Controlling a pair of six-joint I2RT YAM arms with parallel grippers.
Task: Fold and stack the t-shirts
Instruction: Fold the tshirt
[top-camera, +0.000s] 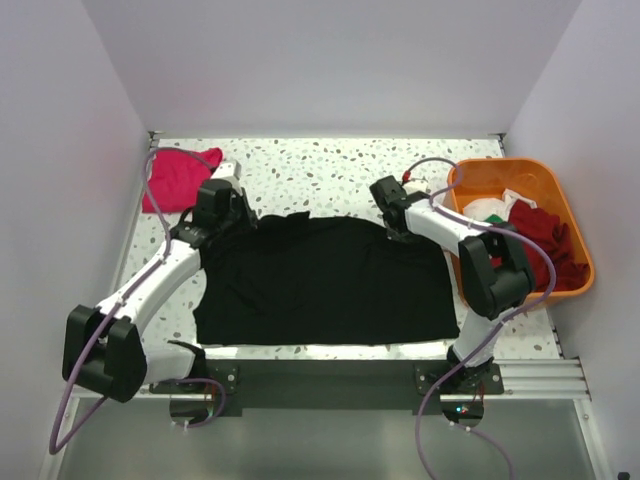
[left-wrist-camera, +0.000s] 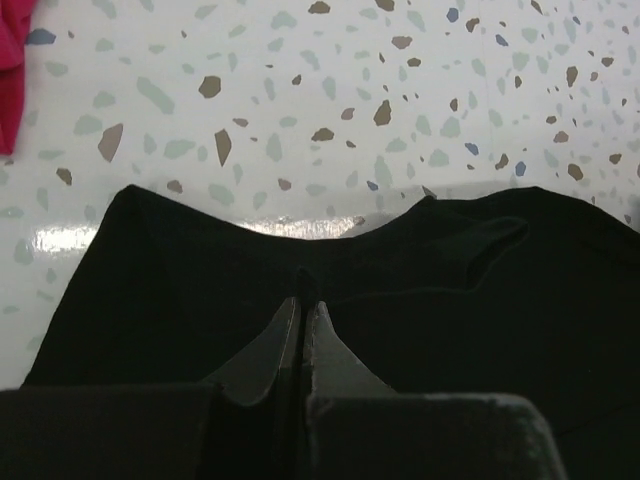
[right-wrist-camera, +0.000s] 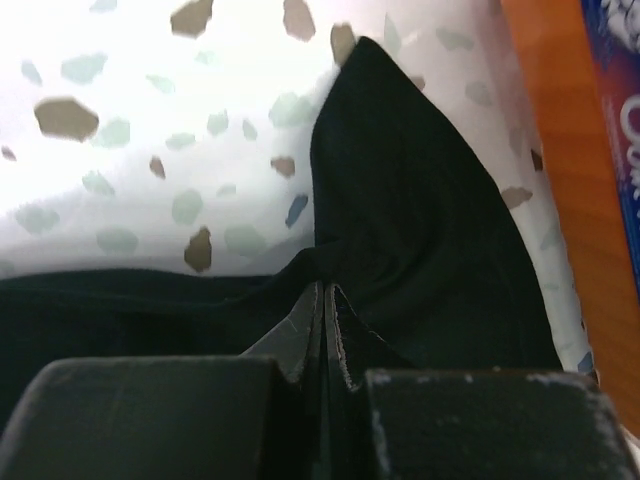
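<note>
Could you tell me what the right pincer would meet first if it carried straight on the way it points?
The black t-shirt that the right pincer is shut on; beyond that fold, probably the speckled table.

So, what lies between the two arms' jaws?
A long edge of the black t-shirt, pinched by the left gripper and right gripper; the top view shows it.

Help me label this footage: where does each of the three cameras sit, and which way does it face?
Top external: above and behind the arm bases, facing down at the table; left arm, right arm, black t-shirt, orange tub show.
Left wrist: on the left arm, facing along the shut left claw over the shirt's long edge.
Right wrist: on the right arm, facing along the shut right claw at a shirt corner beside the tub.
Shared: both wrist views show the black t-shirt.
</note>
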